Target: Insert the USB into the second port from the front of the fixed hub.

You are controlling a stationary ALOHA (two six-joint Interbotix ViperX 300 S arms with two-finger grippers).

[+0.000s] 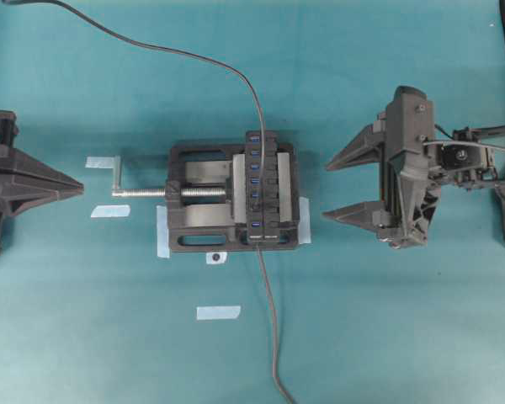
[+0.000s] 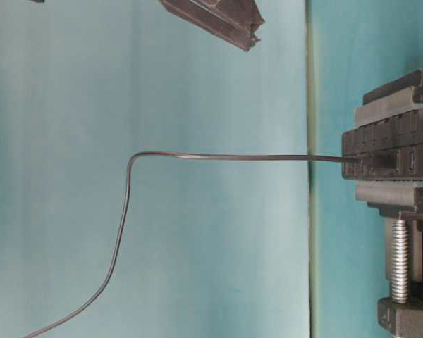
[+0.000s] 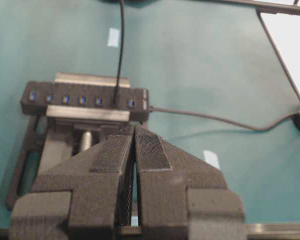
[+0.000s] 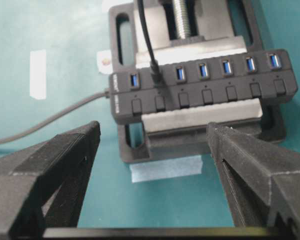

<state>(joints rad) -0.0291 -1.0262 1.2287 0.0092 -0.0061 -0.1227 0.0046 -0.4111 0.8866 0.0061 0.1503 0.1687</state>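
In fixed hub's point(image 4: 200, 87) second port, black USB point(image 4: 156, 77).

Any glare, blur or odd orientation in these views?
Overhead: even light, slightly soft. Table-level: turned sideways, fixed hub sharp. Left wrist: blown-out white patch top right, left claw close and soft. Right wrist: USB sharp, right claw tips blurred.

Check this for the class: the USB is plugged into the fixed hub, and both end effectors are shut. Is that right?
Not quite. The USB does sit in the fixed hub, but only the left end effector is shut. The overhead view shows the right end effector open, holding nothing.
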